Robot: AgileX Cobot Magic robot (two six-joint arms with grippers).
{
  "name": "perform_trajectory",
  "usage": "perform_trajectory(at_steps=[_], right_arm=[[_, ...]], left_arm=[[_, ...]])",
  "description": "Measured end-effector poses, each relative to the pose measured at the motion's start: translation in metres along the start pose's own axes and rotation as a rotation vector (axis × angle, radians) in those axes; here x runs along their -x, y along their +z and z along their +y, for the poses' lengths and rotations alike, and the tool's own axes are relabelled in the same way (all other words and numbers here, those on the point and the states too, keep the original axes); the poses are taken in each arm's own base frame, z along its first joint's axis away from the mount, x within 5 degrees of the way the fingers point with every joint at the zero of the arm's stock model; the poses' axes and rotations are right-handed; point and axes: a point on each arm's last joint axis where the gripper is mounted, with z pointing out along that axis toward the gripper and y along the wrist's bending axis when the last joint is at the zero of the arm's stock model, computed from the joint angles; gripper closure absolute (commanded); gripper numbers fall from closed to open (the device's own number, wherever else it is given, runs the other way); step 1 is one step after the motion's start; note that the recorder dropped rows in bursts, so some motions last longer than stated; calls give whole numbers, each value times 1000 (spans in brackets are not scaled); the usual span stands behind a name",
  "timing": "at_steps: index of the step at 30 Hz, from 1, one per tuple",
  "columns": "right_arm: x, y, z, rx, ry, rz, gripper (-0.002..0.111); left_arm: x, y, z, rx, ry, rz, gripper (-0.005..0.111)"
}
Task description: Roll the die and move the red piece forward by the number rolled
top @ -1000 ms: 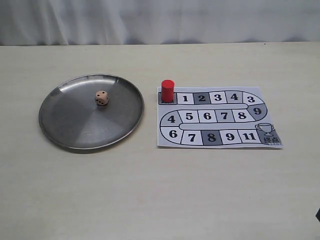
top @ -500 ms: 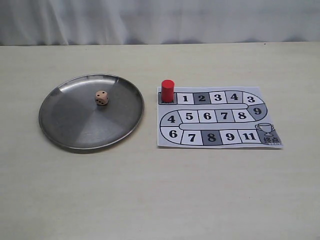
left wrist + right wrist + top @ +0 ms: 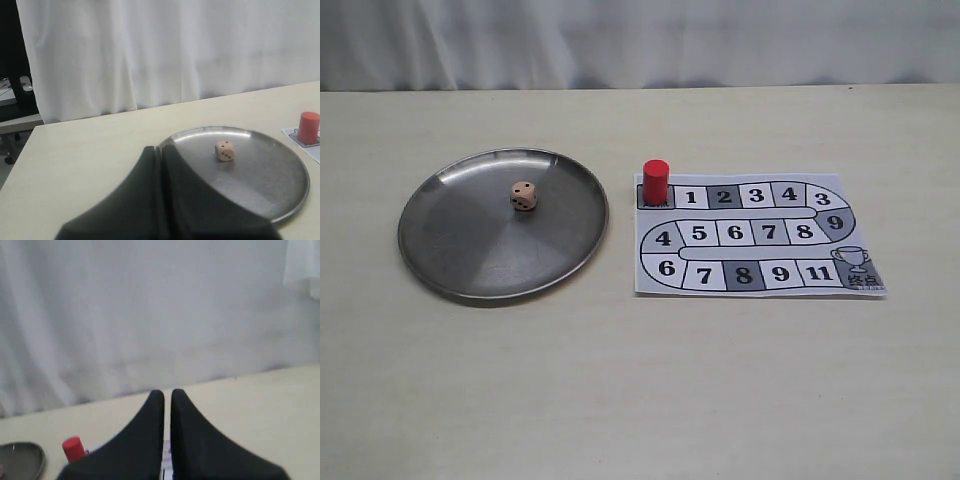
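The die (image 3: 523, 195) lies in the back half of a round metal plate (image 3: 450, 250); in the left wrist view the die (image 3: 225, 150) shows two pips on top. At the start of the paper game board (image 3: 760, 235), the red piece (image 3: 655, 180) stands upright on the dark square left of square 1. Neither gripper appears in the exterior view. My left gripper (image 3: 161, 149) is shut and empty, held level well in front of the plate, apart from the die. Well back from the red piece (image 3: 73, 448), my right gripper (image 3: 167, 392) is shut with only a slit between its fingers.
The board's numbered track winds from 1 round to a trophy square (image 3: 857, 262) at its front right corner. A white curtain (image 3: 640, 40) hangs behind the table's far edge. Bare tabletop (image 3: 640, 390) lies in front of the plate and board.
A dark bit of the right arm at the exterior view's lower right edge one second ago has left the view. Die, red piece and plate have not moved.
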Motion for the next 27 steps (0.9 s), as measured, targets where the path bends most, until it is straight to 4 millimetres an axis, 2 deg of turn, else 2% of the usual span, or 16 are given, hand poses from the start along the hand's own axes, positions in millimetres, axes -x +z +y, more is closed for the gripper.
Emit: perform_trajectory(at_steps=[3, 7, 12, 16, 19, 25, 27], right_arm=[[1, 18, 3, -18, -10, 145, 104], [-3, 52, 5, -53, -21, 348, 104], [-27, 101, 3, -109, -16, 600, 104], [-44, 135, 6, -118, -18, 721, 100], [-53, 164, 25, -57, -39, 781, 88], [-59, 209, 94, 160, -125, 820, 59], [-60, 222, 120, 232, -155, 840, 53]], left_arm=[[0, 0, 0, 0, 0, 0, 107], [0, 0, 0, 0, 0, 0, 107], [0, 0, 0, 0, 0, 0, 107], [0, 0, 0, 0, 0, 0, 107], [0, 0, 0, 0, 0, 0, 107], [0, 0, 0, 0, 0, 0, 107], [0, 0, 0, 0, 0, 0, 107]])
